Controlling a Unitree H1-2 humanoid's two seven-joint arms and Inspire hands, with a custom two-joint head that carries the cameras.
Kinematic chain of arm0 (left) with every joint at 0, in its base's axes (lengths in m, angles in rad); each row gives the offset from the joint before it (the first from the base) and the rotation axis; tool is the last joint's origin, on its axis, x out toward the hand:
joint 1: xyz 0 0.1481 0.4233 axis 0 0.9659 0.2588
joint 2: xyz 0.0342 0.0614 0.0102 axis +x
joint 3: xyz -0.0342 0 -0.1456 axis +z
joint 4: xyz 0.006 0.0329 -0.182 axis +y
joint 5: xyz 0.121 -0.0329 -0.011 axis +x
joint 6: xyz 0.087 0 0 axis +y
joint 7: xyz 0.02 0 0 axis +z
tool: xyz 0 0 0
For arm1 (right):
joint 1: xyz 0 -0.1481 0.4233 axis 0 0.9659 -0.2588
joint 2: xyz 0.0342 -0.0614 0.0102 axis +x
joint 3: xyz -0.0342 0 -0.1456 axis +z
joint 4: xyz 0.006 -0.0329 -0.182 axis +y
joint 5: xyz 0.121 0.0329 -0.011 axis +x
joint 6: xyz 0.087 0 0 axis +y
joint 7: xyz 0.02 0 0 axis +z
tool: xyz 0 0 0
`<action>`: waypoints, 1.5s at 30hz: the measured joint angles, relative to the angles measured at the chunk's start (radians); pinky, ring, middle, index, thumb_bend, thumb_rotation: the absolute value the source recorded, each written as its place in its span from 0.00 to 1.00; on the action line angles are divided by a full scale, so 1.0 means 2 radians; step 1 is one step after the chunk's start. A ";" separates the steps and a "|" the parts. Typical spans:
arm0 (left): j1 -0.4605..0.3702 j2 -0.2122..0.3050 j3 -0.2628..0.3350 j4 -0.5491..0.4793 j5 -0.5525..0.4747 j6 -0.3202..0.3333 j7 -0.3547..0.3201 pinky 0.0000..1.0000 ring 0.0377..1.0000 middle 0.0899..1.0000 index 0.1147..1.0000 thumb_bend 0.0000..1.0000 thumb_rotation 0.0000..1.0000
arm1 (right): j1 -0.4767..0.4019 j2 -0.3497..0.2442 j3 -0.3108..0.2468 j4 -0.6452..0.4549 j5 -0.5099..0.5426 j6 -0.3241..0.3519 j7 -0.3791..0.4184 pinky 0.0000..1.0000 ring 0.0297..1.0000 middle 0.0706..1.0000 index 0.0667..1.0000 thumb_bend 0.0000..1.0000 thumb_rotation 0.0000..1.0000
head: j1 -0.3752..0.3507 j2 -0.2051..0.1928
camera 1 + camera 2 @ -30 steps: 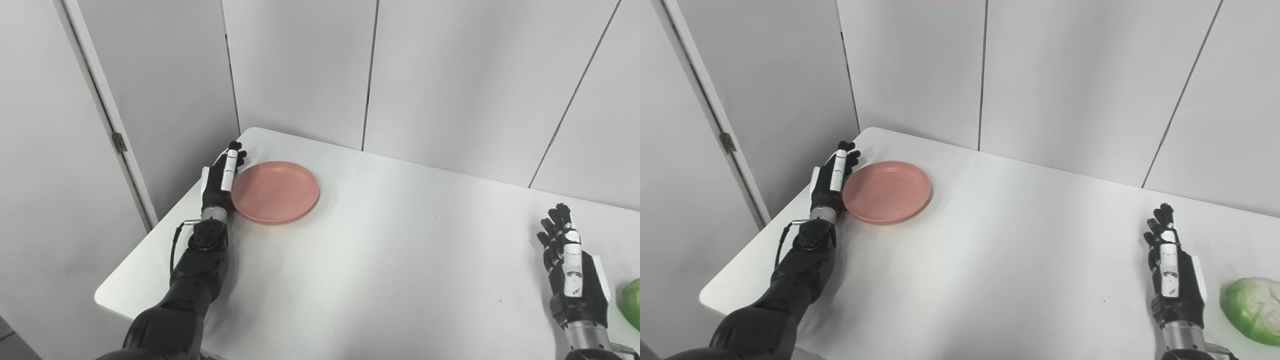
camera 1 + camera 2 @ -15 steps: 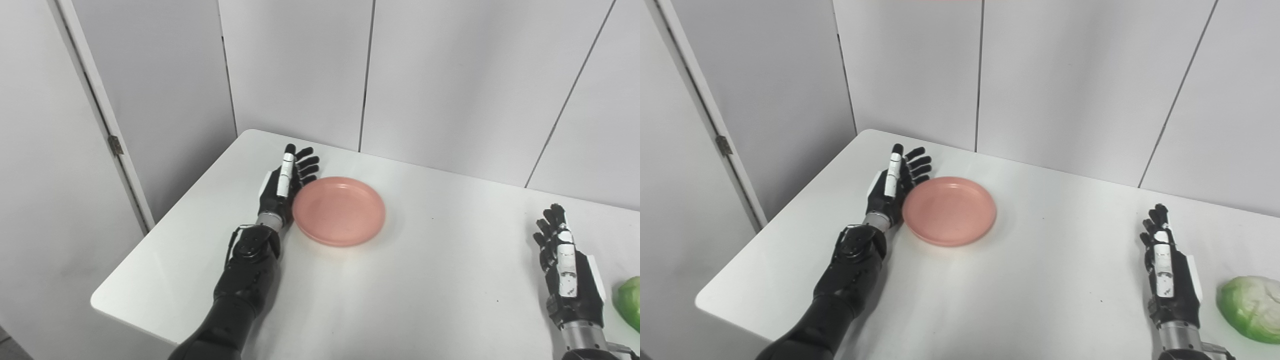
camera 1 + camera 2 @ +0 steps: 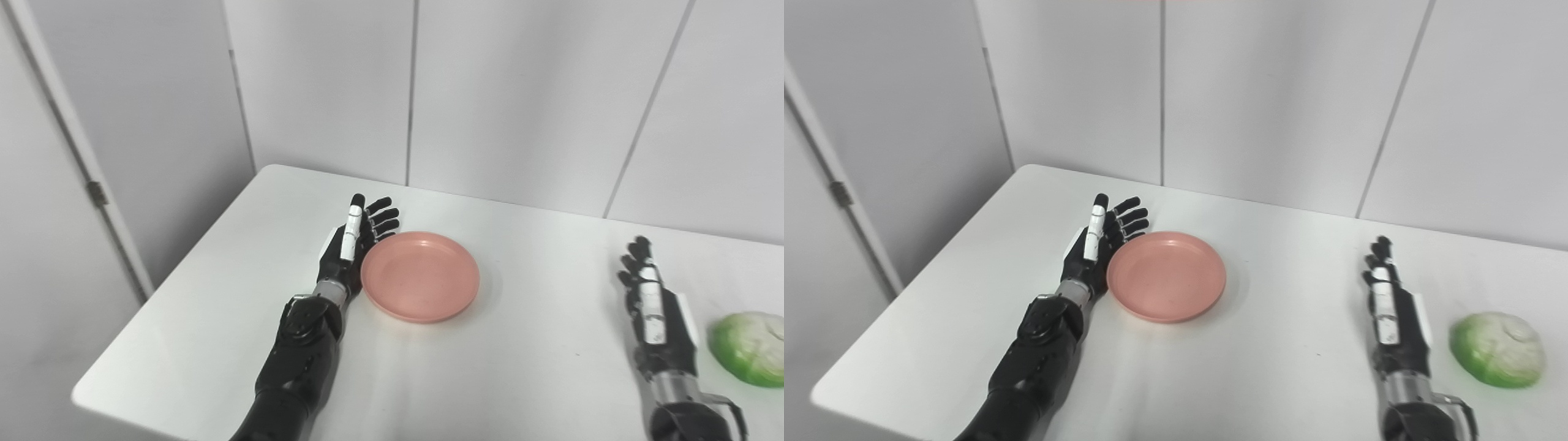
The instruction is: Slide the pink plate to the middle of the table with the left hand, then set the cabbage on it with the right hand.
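The pink plate (image 3: 420, 274) lies flat and empty on the white table (image 3: 502, 380), left of the middle. My left hand (image 3: 352, 245) is open, fingers straight, with its palm side against the plate's left rim. My right hand (image 3: 655, 312) is open and upright on the table at the right, holding nothing. The green cabbage (image 3: 747, 340) sits on the table just right of the right hand, a small gap between them; it shows whole in the right eye view (image 3: 1497, 349).
Grey wall panels (image 3: 508, 92) stand close behind the table's far edge. The table's left edge (image 3: 165, 294) drops off beside the left arm. A door with a hinge (image 3: 95, 193) is at the far left.
My left hand has pushed the plate rightward across the table, most of it in the first half second. The camera has also panned right, bringing more of the cabbage into view. The right hand stayed open.
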 measured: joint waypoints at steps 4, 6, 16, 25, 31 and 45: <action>-0.001 -0.011 -0.013 0.004 0.005 -0.005 -0.007 0.81 0.80 0.76 0.73 0.82 1.00 | 0.001 0.007 0.001 -0.002 -0.002 0.001 -0.003 1.00 1.00 1.00 1.00 0.77 1.00 | -0.020 0.008; -0.003 -0.014 -0.017 0.008 0.010 -0.007 -0.007 0.81 0.80 0.76 0.73 0.82 1.00 | 0.001 0.010 0.002 -0.002 -0.003 0.001 -0.004 1.00 1.00 1.00 1.00 0.77 1.00 | -0.022 0.010; 0.002 -0.020 -0.034 -0.002 0.026 -0.002 -0.009 0.88 0.82 0.79 0.77 0.82 1.00 | 0.001 0.021 0.006 -0.005 -0.021 0.003 -0.024 1.00 1.00 1.00 1.00 0.75 0.99 | -0.068 0.022; 0.004 -0.035 -0.037 -0.008 0.026 0.001 -0.011 0.87 0.83 0.79 0.76 0.83 1.00 | 0.004 0.043 0.020 -0.013 -0.035 0.027 -0.042 1.00 1.00 1.00 1.00 0.71 1.00 | -0.159 0.037; 0.004 -0.036 -0.047 -0.008 0.037 -0.001 -0.013 0.90 0.85 0.81 0.79 0.83 1.00 | 0.012 0.048 0.023 -0.044 -0.035 0.040 -0.043 1.00 1.00 1.00 1.00 0.75 1.00 | -0.178 0.039; -0.013 -0.035 -0.046 0.030 0.037 -0.021 -0.016 0.93 0.86 0.81 0.80 0.83 1.00 | 0.012 -0.140 0.070 -0.286 -0.291 0.239 -0.010 0.77 0.94 1.00 1.00 0.83 0.70 | -0.262 0.032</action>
